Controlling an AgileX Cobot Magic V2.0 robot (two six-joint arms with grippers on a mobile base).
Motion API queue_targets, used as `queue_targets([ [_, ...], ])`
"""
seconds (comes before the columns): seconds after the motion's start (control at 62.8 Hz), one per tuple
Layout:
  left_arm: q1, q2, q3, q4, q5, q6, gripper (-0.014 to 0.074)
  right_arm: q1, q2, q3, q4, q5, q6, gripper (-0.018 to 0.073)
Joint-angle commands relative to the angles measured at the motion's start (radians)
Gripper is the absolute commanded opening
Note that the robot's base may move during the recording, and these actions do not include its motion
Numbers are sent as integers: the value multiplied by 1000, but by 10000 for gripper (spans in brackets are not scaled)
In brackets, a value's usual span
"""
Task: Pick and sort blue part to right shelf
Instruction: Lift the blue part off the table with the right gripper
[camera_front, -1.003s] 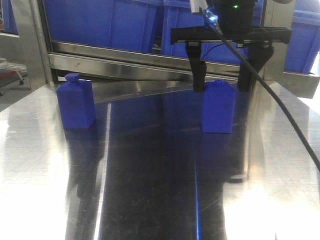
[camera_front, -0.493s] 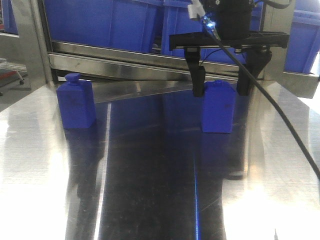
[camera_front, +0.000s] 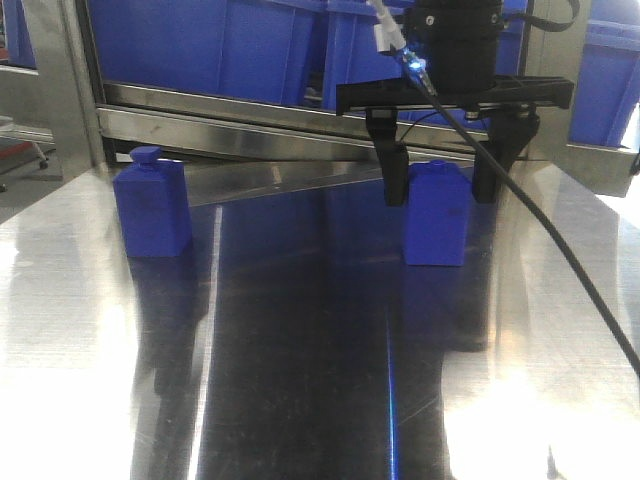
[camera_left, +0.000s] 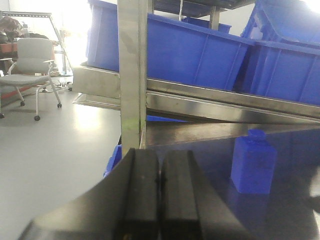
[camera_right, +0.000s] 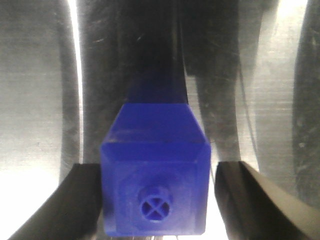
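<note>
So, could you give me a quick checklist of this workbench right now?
Surface: shiny steel table.
Job's things: blue part upright under the right hand; second blue part upright to its left; right shelf behind, holding blue bins.
Clutter: nothing seen.
Hands: right hand open, straddling the part; left hand shut, empty.
Cables: black cable trails from the right hand.
Surroundings: office chair beside the shelf.

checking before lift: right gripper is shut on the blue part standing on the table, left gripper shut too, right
No: the right gripper is open, straddling the blue part with a visible gap, as the right wrist view shows. The part stands on the table; the left gripper is shut.
</note>
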Motion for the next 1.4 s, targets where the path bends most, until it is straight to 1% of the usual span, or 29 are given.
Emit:
queue_targets([
  [0.0, -8, -17, 22, -3, -84, -2, 123, 1, -39, -21, -18, 26, 6, 478],
  [0.095, -8, -17, 22, -3, -84, -2, 123, 1, -30, -21, -9, 21, 6, 404],
  [0.207, -8, -17, 22, -3, -84, -2, 123, 1, -30, -21, -8, 15, 6, 362],
  [0.43, -8, -17, 22, -3, -84, -2, 123, 1, -45, -23, -8, 20, 6, 358],
  [0.557, -8, -17, 22, -3, -84, -2, 123, 1, -97, -24, -8, 17, 4, 358],
  [0.637, -8, -17, 22, -3, -84, -2, 123, -1, -135, -14, -17, 4, -47, 358],
  [0.78, -8, -17, 22, -3, -84, -2, 123, -26, -224, 60, -5, -82, -209, 358],
  [0.859, -8, -17, 22, -3, -84, -2, 123, -54, -294, 138, 22, -156, -279, 358],
  [1.003, -8, -17, 22, -3, -84, -2, 123, -129, -428, 304, 99, -288, -427, 358],
  [1.082, -8, -17, 22, -3, -84, -2, 123, -180, -501, 393, 112, -362, -487, 358],
  [1.178, -8, -17, 22, -3, -84, -2, 123, -254, -600, 498, 112, -448, -521, 358],
  [1.321, -8, -17, 22, -3, -84, -2, 123, -352, -725, 630, 104, -559, -527, 358],
  [1.385, -8, -17, 22, -3, -84, -2, 123, -383, -784, 684, 97, -622, -530, 358],
])
